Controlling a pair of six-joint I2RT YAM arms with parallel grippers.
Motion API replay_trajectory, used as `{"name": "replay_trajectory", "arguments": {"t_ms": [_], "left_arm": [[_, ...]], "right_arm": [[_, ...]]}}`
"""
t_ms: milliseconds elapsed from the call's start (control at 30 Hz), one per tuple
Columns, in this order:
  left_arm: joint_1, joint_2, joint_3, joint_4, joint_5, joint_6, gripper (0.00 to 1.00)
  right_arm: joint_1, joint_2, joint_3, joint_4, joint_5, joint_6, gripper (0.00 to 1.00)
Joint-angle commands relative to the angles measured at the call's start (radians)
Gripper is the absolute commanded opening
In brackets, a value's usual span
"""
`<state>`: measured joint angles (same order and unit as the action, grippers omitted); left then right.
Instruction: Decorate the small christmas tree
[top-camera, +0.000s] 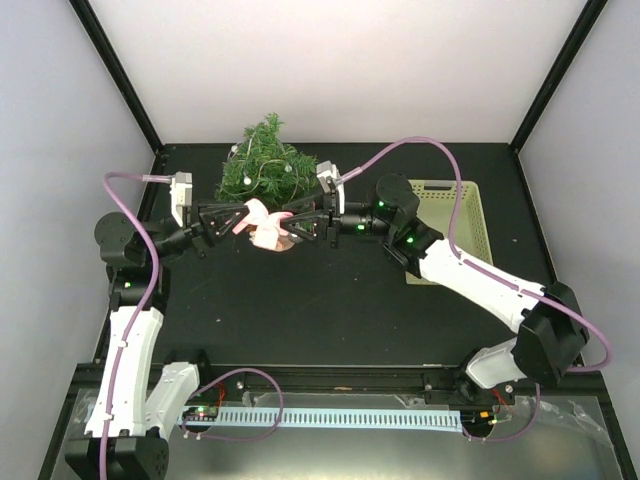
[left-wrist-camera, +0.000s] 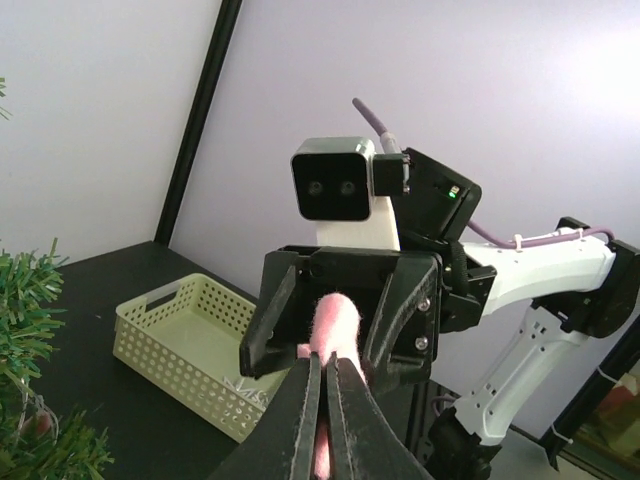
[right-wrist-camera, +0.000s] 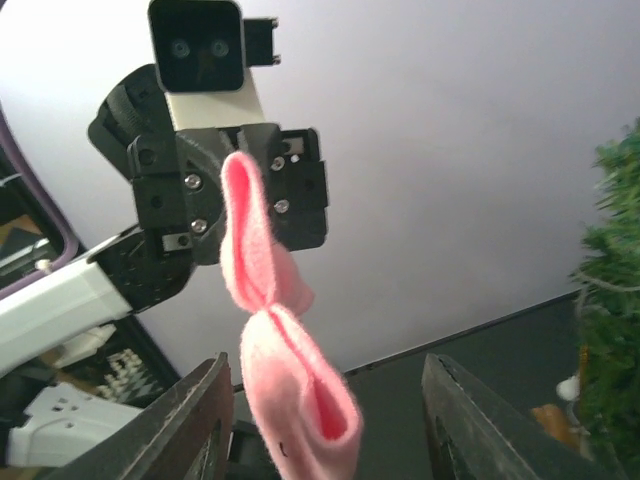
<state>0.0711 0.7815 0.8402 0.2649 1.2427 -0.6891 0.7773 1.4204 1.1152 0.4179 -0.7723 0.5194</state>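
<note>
The small christmas tree (top-camera: 265, 165) stands at the back of the black table, with its green needles at the left edge of the left wrist view (left-wrist-camera: 25, 320) and the right edge of the right wrist view (right-wrist-camera: 610, 300). In front of it my two grippers meet tip to tip. My left gripper (top-camera: 243, 216) (left-wrist-camera: 323, 362) is shut on a pink felt ornament (top-camera: 266, 230) (left-wrist-camera: 336, 318) (right-wrist-camera: 270, 330) shaped like a folded loop. My right gripper (top-camera: 292, 226) (right-wrist-camera: 325, 370) is open, its fingers on either side of the hanging pink felt without pinching it.
A pale green lattice basket (top-camera: 470, 215) (left-wrist-camera: 180, 335) sits on the table at the right, under my right arm. White walls and black frame posts close in the back and sides. A few small white balls hang in the tree.
</note>
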Motion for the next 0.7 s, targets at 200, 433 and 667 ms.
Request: {"name": "replay_trajectory", "arguments": {"t_ms": [200,433,667], "left_arm": [[0.008,0.000,-0.005,0.002,-0.014,-0.011,0.02],[0.022,-0.063,0.112,-0.462,-0.436,0.215,0.51],[0.018,-0.051,0.284,-0.755,-0.670,0.384,0.69]], "right_arm": [[0.019,-0.006,0.001,0.077,-0.072,0.006,0.05],[0.018,0.007,0.084,-0.052,-0.016,-0.031,0.01],[0.018,0.082,0.198,-0.171,0.067,-0.031,0.01]]}}
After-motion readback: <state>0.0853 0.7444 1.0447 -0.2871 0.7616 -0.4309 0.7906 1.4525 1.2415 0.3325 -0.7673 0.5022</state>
